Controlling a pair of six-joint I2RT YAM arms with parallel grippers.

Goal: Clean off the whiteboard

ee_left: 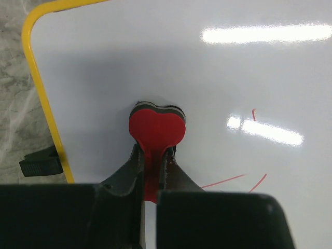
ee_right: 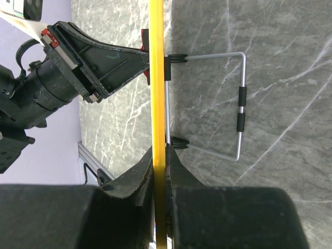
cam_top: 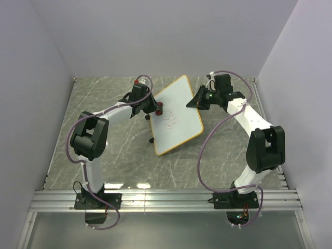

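From above, the whiteboard (cam_top: 178,115) stands tilted on the table (cam_top: 119,155) between the two arms, with faint red scribbles (cam_top: 169,120) mid-face. Both sets of fingers are too small to read there. The left wrist view shows the left fingers (ee_left: 129,168) clamped narrow on a red eraser (ee_left: 156,129) pressed against the board. The right wrist view shows the board edge-on, the right fingers (ee_right: 181,171) pinching its yellow rim (ee_right: 157,78), with a wire stand (ee_right: 239,109) behind it.
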